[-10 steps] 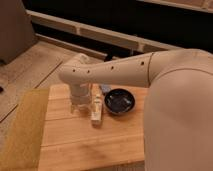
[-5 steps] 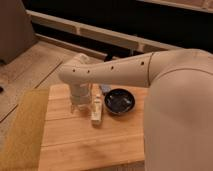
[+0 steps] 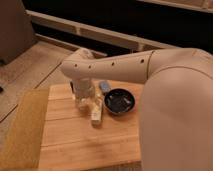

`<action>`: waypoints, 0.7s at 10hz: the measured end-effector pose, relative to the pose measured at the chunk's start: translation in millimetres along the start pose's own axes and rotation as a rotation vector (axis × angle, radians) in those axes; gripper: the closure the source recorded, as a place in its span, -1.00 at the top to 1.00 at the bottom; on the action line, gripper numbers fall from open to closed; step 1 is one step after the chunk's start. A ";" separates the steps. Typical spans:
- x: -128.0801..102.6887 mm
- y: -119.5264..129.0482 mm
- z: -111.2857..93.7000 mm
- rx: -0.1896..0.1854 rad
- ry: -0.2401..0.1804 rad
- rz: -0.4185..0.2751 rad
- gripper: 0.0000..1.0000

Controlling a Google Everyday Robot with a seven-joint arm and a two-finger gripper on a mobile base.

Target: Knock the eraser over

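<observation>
My gripper (image 3: 86, 102) hangs from the white arm (image 3: 115, 67) and points down at the wooden table (image 3: 75, 145), near its far middle. A small black block, the eraser, shows partly hidden, just left of and behind the gripper. A long cream-white oblong object (image 3: 96, 116) lies on the table just right of and in front of the gripper. A round black bowl (image 3: 120, 101) stands to the right of the gripper.
A small grey-blue object (image 3: 104, 86) lies behind the bowl, close to the arm. A yellowish mat (image 3: 22, 127) lies beside the table's left edge. The robot's large white body (image 3: 177, 125) fills the right. Floor and a low wall lie beyond.
</observation>
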 end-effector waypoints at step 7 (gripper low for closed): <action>-73.3 -6.5 -5.2 0.025 0.003 -0.114 0.30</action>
